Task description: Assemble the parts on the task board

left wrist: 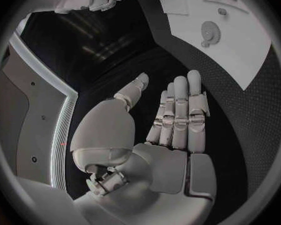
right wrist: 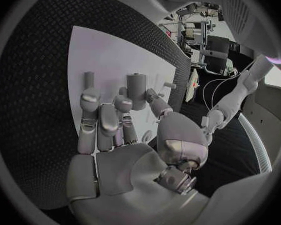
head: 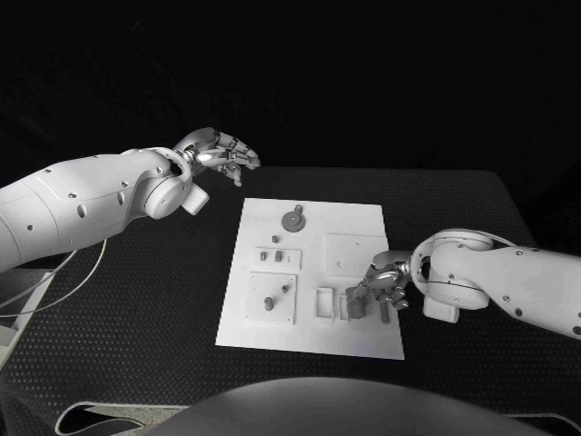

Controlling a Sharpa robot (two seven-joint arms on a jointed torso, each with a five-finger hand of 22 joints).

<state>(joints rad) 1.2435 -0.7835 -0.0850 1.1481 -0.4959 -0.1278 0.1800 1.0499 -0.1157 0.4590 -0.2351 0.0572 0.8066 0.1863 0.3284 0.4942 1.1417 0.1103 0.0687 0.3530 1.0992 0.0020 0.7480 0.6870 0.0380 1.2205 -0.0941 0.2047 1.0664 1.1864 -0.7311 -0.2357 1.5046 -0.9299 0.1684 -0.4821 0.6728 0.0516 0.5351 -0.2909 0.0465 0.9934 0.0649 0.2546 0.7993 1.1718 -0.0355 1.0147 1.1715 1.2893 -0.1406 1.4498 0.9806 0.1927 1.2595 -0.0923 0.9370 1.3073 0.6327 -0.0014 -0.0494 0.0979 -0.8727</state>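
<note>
My left fingers [left wrist: 178, 112] straight, pressed side by side, thumb off to one side, nothing held. My right fingers [right wrist: 103, 117] lie loosely together, reaching over the board, a tall cylinder held between them and the thumb.

Black table [head: 133, 300] under everything. My left arm [head: 68, 204] enters from 9 o'clock, my right arm [head: 526, 286] from 3 o'clock. Task board [head: 356, 227], a white plate, sits mid-table, long side running 12 to 6. My left hand [head: 221, 153] is off the board, past its 11 o'clock corner, over bare table. My right hand [head: 382, 283] is over the board's 4 o'clock edge.

Parts on board: round disc part [head: 293, 218] near 12 o'clock, small pegs [head: 280, 256] at centre-left, two pegs [head: 272, 302] in a square plate at 7 o'clock, a thinner post [right wrist: 88, 78] just past my right fingertips.
</note>
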